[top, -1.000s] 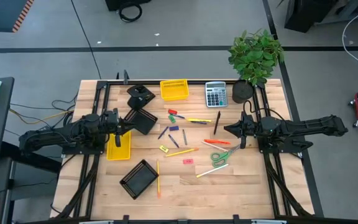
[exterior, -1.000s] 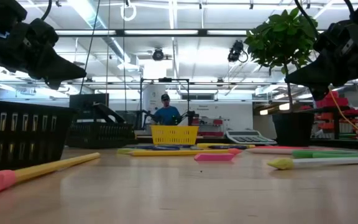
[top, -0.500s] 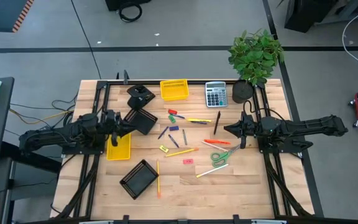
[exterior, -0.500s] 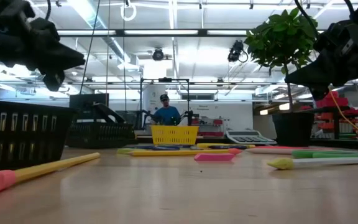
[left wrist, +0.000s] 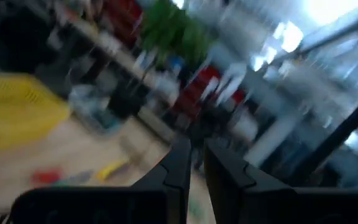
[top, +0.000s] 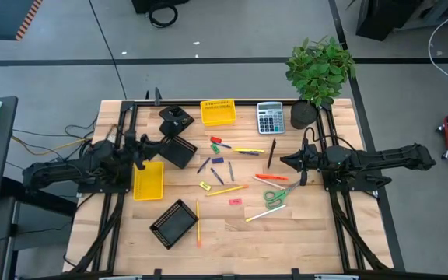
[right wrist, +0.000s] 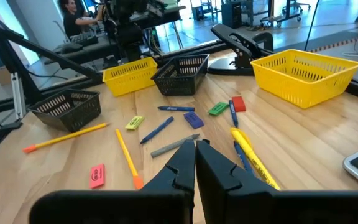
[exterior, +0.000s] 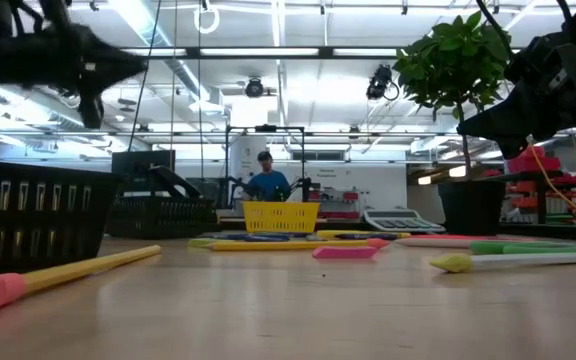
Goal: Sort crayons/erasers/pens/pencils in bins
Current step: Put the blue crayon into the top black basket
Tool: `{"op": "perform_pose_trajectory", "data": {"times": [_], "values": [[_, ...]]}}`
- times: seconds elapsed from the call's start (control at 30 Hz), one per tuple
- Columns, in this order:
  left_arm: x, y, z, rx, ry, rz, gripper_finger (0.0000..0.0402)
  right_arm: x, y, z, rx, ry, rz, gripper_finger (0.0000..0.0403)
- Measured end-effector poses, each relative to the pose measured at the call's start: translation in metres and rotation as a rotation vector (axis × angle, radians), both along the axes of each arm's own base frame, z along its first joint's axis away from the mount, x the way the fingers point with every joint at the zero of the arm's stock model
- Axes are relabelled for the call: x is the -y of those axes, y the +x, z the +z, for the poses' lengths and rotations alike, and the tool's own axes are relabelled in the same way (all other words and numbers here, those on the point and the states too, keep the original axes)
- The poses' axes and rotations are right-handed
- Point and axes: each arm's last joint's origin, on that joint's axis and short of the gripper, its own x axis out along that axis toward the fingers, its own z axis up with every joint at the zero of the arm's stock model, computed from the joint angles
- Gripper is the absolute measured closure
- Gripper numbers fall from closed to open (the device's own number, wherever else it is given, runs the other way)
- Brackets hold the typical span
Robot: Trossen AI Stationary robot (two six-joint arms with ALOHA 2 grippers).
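Note:
Pencils (top: 226, 190), blue crayons (top: 218, 176), a black pen (top: 271, 153) and small erasers (top: 235, 201) lie loose on the middle of the wooden table. One yellow bin (top: 148, 180) sits at the left and another (top: 217, 112) at the far edge. One black mesh bin (top: 179, 149) stands beside the left one, and a second (top: 173, 223) is nearer the front. My left gripper (top: 154, 146) hangs slightly open and empty above the table, just beyond the left yellow bin's far end; its wrist view (left wrist: 196, 155) is blurred. My right gripper (top: 282, 162) hovers shut and empty at the right of the pile (right wrist: 195, 144).
A grey calculator (top: 269, 118) and a potted plant (top: 320, 74) stand at the far right. Green-handled scissors (top: 278, 194) lie among the items. A yellow marker (top: 249, 150) lies near the middle. A person (exterior: 266, 180) stands in the room beyond the table.
My left gripper has risen from over the left yellow bin, tipped from slanting down to about level and rolled about its own axis; the bin now shows whole. Nothing on the table has moved.

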Motion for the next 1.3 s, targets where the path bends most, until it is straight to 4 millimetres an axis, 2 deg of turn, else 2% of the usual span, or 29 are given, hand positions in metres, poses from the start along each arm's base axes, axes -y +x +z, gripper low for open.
{"op": "perform_pose_trajectory", "data": {"times": [0.1, 0.2, 0.3, 0.4, 0.53, 0.73, 0.9, 1.07, 1.17, 1.3], "values": [[0.0, 0.003, 0.017, 0.054, -0.004, -0.026, 0.0344, 0.0, 0.0, 0.0, 0.001, 0.002, 0.0, 0.0382], [0.001, 0.014, 0.047, 0.012, 0.058, -0.109, 0.0342, 0.0, 0.0, 0.0, -0.002, -0.012, -0.005, 0.0382], [0.002, 0.036, 0.083, -0.11, 0.136, -0.214, 0.0345, 0.001, 0.0, 0.0, -0.007, -0.075, -0.033, 0.0382], [-0.001, 0.063, 0.111, -0.319, 0.166, -0.276, 0.0349, 0.002, 0.001, 0.004, 0.028, -0.098, -0.047, 0.0382], [-0.007, 0.097, 0.136, -0.548, 0.203, -0.303, 0.035, 0.002, 0.001, 0.019, 0.21, 0.037, -0.063, 0.0382], [-0.01, 0.135, 0.17, -0.642, 0.105, -0.326, 0.0343, 0.006, -0.006, 0.065, 0.592, 0.328, -0.198, 0.0382], [-0.007, 0.153, 0.183, -0.646, 0.143, -0.349, 0.0347, 0.012, -0.018, 0.108, 0.76, 0.446, -0.371, 0.0382], [-0.007, 0.163, 0.177, -0.67, 0.118, -0.356, 0.0353, 0.014, -0.032, 0.152, 0.87, 0.462, -0.418, 0.0382], [-0.008, 0.17, 0.174, -0.662, 0.12, -0.353, 0.0352, 0.014, -0.033, 0.171, 0.862, 0.429, -0.421, 0.0382], [-0.009, 0.179, 0.17, -0.654, 0.123, -0.352, 0.0347, 0.013, -0.022, 0.181, 0.764, 0.365, -0.429, 0.0382]]}}
